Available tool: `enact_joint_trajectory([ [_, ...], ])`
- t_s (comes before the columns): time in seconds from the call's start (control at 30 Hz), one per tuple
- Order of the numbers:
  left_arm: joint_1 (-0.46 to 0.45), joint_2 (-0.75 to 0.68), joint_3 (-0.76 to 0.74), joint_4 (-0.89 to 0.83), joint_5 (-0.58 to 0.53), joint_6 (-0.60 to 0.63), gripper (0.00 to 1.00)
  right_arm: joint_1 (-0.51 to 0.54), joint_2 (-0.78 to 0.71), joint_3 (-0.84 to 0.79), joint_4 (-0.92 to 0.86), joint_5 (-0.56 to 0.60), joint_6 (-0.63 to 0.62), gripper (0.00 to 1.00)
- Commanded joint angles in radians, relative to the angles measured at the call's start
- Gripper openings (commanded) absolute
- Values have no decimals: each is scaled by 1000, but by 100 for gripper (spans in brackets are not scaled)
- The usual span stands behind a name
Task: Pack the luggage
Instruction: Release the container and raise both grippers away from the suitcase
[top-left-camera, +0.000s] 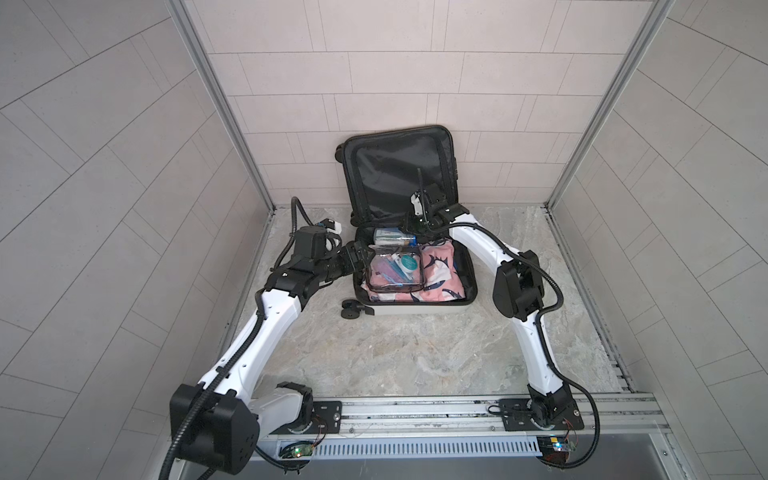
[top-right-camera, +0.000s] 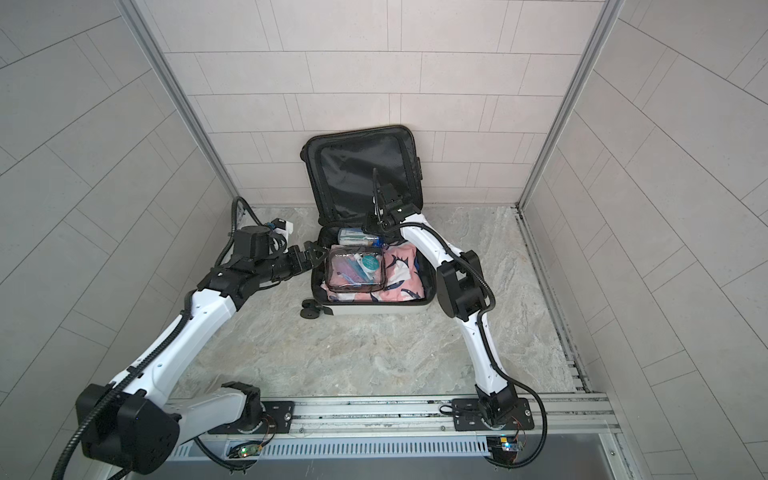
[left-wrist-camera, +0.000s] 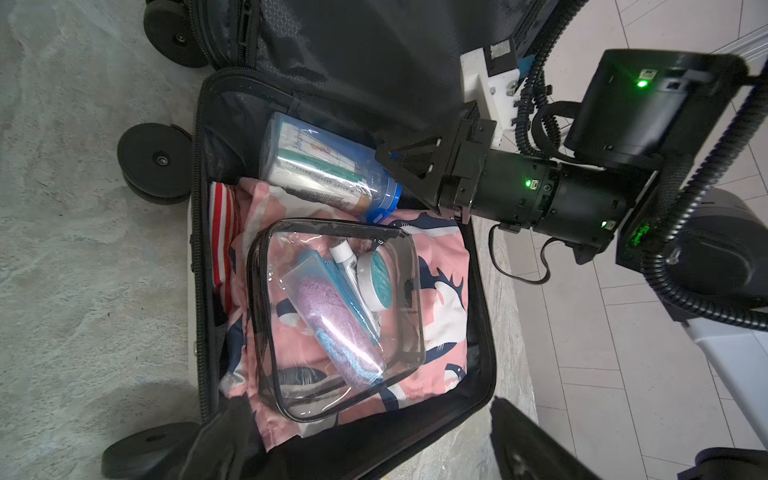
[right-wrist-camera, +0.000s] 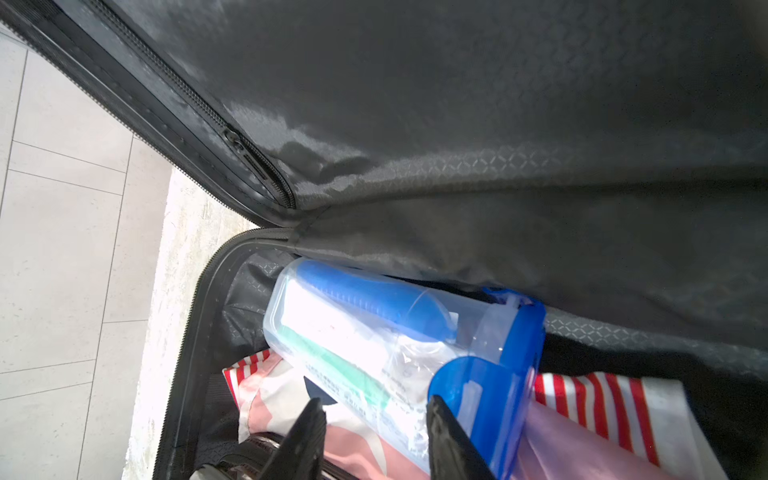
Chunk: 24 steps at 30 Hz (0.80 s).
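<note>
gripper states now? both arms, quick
Left gripper: open, holding nothing.
Right gripper: jaws straddle the blue-capped container in the luggage; whether clamped cannot be told.

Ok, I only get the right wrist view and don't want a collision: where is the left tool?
Observer: The left tool hangs open at the left rim of the luggage, holding nothing.
Operator: Anything on the pink cloth?
Observer: A clear pouch lies flat on it.
Operator: And the lid?
Observer: It stands upright against the back wall.
</note>
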Motion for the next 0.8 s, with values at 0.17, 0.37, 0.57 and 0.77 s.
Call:
enact_joint_trajectory([
  [0.17,112,61,189,-52,7,78,96,-8,-7,173,-209,30,-33,76],
  [0.37,197,165,307,7,22,118,95,-14,-146,154,-269,123,-100,91],
  [0.57,229,268,366,204,-10,139,94,-66,-231,144,-306,257,-179,90],
  [0.77,229,405,450,394,-25,111,87,-126,-271,137,-260,452,-233,91],
])
